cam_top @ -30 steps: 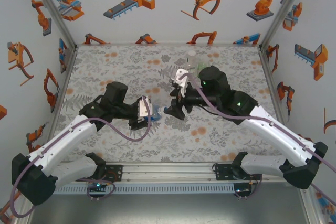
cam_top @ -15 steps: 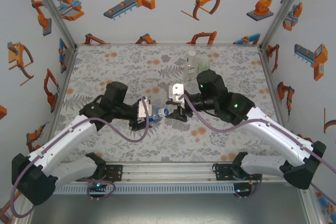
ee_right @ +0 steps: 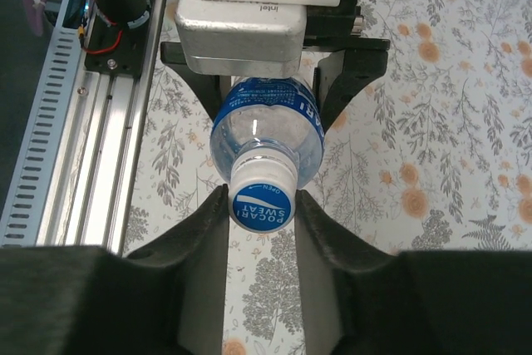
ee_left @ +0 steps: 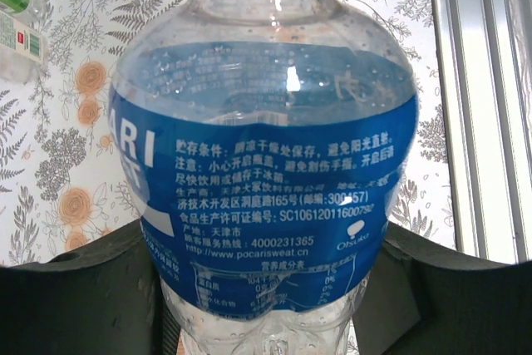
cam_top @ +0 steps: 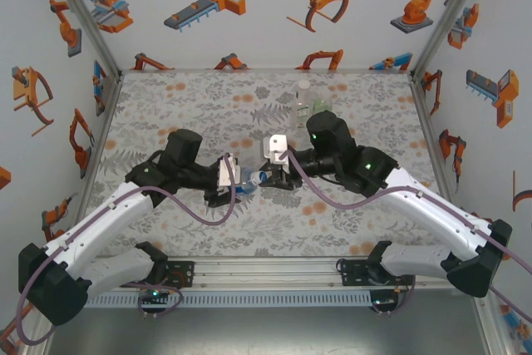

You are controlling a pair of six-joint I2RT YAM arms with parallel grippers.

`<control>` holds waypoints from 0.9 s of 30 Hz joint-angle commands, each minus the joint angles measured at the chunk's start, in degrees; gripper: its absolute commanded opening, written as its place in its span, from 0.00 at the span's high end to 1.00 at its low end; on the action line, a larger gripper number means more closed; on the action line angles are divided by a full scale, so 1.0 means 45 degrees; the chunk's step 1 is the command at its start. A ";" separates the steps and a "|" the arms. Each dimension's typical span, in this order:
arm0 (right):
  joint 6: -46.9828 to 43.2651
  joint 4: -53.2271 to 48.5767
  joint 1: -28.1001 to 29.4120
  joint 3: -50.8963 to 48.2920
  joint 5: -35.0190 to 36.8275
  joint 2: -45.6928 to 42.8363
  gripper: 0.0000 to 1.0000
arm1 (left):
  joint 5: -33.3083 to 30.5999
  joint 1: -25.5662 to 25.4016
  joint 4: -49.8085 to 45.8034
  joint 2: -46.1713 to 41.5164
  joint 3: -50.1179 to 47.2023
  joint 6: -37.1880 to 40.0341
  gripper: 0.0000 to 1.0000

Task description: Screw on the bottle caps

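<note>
The left gripper (ee_left: 266,301) is clamped on the bottle with the blue label (ee_right: 264,125) and holds it lying sideways above the table (cam_top: 183,106). The right gripper (ee_right: 260,204) is closed on the bottle's cap (ee_right: 260,201), which sits on the neck. Small drops cling inside the bottle wall. Two other bottles (cam_top: 309,99) stand upright near the far edge, well apart from both grippers.

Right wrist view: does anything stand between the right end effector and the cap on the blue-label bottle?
Nothing visible does. The right end effector has its fingers on either side of the cap, which sits on the neck of the blue-label bottle. They press against its rim with no gap showing.
</note>
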 commanded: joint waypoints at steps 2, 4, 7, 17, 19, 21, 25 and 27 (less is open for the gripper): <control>0.0463 0.0724 0.0146 -0.0364 -0.0249 -0.0028 0.77 | 0.0379 -0.0045 -0.0076 -0.0014 0.0469 0.0165 1.00; 0.1323 0.0878 0.0146 -0.0454 0.0096 -0.0008 0.81 | 0.0251 -0.0038 -0.0078 0.0062 0.0536 -0.0013 1.00; 0.3320 0.1096 0.0136 -0.0578 0.0906 0.0032 0.90 | -0.0059 -0.0041 -0.0097 0.0003 0.0596 -0.0165 1.00; 1.6438 0.2574 0.0131 -0.1695 0.6159 0.0000 1.00 | -0.0278 -0.0031 0.0462 0.0123 0.0638 -0.0540 1.00; 1.9286 0.2597 0.0127 -0.1879 0.6312 0.0005 1.00 | -0.0283 -0.0021 0.0352 0.0167 0.0743 -0.0501 1.00; 2.1120 0.2763 0.0146 -0.1999 0.6298 0.0099 1.00 | -0.0269 -0.0021 0.0351 0.0204 0.0789 -0.0442 1.00; 2.2571 0.2754 0.0141 -0.1977 0.6055 0.0384 1.00 | -0.0247 -0.0028 0.0098 0.0327 0.1067 -0.0364 1.00; 2.2485 0.2583 0.0146 -0.1811 0.6163 0.0416 0.98 | -0.0201 -0.0029 -0.0064 0.0361 0.1251 -0.0355 1.00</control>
